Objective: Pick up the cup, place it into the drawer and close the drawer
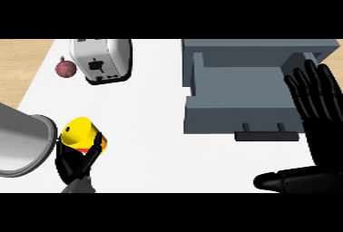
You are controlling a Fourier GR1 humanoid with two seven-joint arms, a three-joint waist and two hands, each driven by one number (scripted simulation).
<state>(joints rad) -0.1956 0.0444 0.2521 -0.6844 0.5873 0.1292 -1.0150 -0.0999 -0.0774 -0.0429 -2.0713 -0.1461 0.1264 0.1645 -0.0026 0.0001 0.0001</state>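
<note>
White counter on a wood floor: my left hand [75,161] has fingers curled round the yellow cup [81,132] at lower left, grasp looks done, transfer into the open grey drawer [236,118] upper right and closing remain; right hand [315,108] rests open at right edge.

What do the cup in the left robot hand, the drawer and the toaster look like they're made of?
The cup, held in the left robot hand, looks like smooth yellow plastic: flat bright colour, soft sheen. The drawer reads as matte grey painted wood or metal, uniform with no glare; I can't tell which. The toaster seems brushed or polished metal, with pale shading across its body.
</note>
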